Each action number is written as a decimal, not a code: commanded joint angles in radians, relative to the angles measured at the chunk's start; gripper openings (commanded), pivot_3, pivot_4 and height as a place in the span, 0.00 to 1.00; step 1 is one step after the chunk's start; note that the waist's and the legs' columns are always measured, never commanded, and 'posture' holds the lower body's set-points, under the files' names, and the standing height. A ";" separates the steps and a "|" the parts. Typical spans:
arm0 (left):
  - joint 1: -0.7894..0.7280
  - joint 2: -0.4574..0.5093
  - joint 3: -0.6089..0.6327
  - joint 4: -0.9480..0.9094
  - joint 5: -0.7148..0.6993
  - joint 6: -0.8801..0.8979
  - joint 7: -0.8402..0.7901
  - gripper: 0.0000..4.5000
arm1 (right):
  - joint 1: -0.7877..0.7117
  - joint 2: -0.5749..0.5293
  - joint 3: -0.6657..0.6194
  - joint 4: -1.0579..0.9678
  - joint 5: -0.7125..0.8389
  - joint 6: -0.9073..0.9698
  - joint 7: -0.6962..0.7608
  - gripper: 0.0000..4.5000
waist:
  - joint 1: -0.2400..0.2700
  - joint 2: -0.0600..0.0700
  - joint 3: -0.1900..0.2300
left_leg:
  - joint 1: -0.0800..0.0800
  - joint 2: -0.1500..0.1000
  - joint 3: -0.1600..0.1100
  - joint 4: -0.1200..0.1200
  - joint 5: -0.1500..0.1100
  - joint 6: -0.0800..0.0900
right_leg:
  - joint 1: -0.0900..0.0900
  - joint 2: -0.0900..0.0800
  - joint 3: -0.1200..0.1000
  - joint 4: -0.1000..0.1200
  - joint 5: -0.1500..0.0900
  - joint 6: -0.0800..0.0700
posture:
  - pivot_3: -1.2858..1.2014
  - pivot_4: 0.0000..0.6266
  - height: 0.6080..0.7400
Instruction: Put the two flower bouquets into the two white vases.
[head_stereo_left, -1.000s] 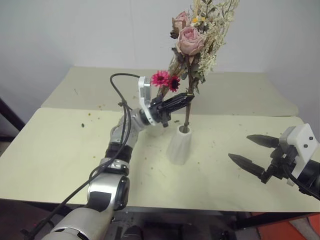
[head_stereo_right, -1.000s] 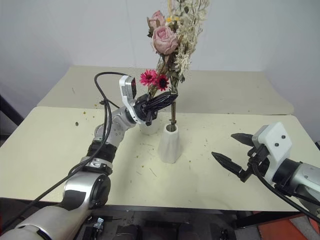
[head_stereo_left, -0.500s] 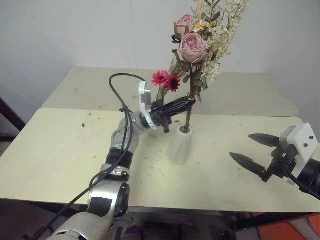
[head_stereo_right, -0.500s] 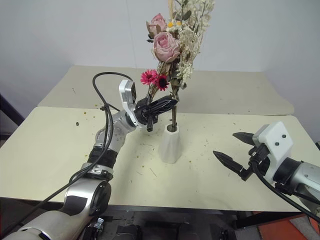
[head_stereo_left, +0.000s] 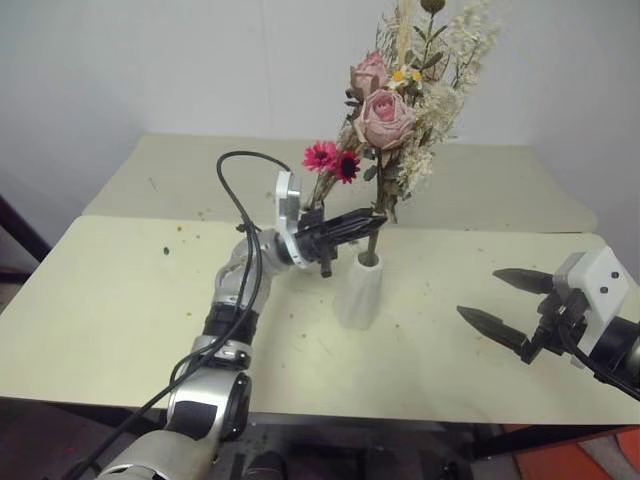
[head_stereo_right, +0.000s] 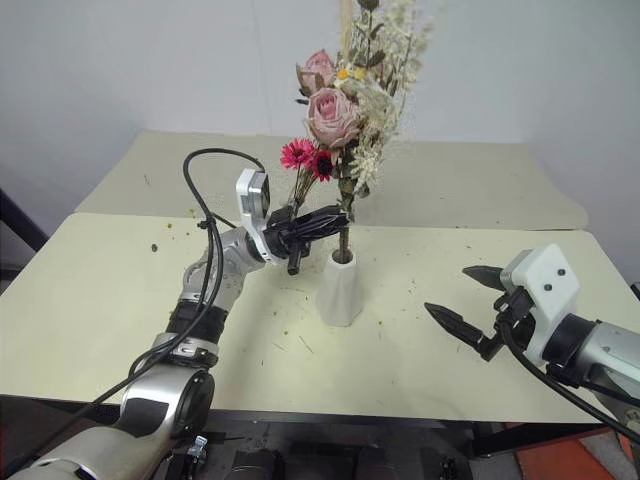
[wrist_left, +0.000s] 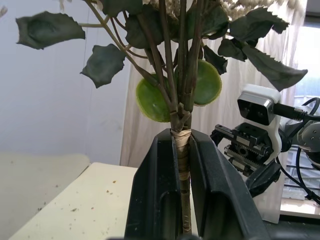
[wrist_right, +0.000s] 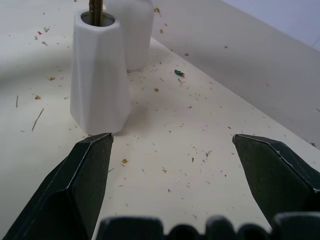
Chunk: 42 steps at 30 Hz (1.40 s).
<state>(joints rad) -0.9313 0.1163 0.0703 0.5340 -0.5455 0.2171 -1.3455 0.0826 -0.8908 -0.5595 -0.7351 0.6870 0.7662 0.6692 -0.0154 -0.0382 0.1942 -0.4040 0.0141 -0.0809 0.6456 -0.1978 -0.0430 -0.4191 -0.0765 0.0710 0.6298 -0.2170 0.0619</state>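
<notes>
On the cream counter (head_stereo_left: 120, 300), left tool (head_stereo_left: 362, 224) is clamped on the pink-rose bouquet (head_stereo_left: 385, 115), stem upright and seated in the white tapered cone vase (head_stereo_left: 358, 292), while right tool (head_stereo_left: 510, 305) waits wide apart, empty.

**Middle crowded, right side free**

The cone vase (head_stereo_left: 359, 290) stands mid-table (head_stereo_left: 120, 300) with the rose bouquet (head_stereo_left: 395, 110) rising tall from its mouth. The left gripper (head_stereo_left: 352, 224), clamped on the stems just above the vase, blocks that side. A second vase (wrist_right: 132, 30) sits close behind with the daisies (head_stereo_left: 331, 160) above it. Bare table lies between the cone vase and the spread-fingered right gripper (head_stereo_left: 505, 305).
</notes>
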 joint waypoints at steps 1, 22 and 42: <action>0.009 -0.001 -0.018 -0.037 0.014 -0.030 -0.004 0.02 | -0.017 -0.008 -0.006 -0.009 -0.009 -0.035 0.002 1.00 | 0.000 0.000 0.000 | 0.000 0.000 0.000 0.000 0.000 0.000 | 0.000 0.000 0.000 0.000 0.000 0.000 | 0.52 0.24 1.00; 0.041 0.220 -0.122 -0.168 0.097 -0.017 -0.155 1.00 | 0.013 -0.006 -0.027 -0.003 -0.024 -0.046 0.031 1.00 | -0.002 0.000 0.000 | 0.000 0.000 0.000 0.000 0.000 0.000 | 0.000 0.000 0.000 0.000 0.000 0.000 | 0.52 0.24 1.00; 0.213 0.703 0.066 -0.518 0.087 0.038 -0.088 1.00 | 0.001 -0.052 -0.069 0.055 -0.027 -0.040 0.106 1.00 | -0.009 0.001 0.000 | 0.000 0.002 0.000 0.000 0.000 0.000 | -0.001 0.000 0.000 0.001 0.000 0.000 | 0.52 0.24 1.00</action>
<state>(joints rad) -0.7199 0.7922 0.0796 0.0785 -0.4057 0.2372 -1.4222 0.0868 -0.9239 -0.5706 -0.6821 0.6514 0.7442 0.7579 -0.0248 -0.0370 0.1938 -0.4038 0.0158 -0.0806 0.6454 -0.1978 -0.0429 -0.4199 -0.0763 0.0711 0.6307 -0.2172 0.0616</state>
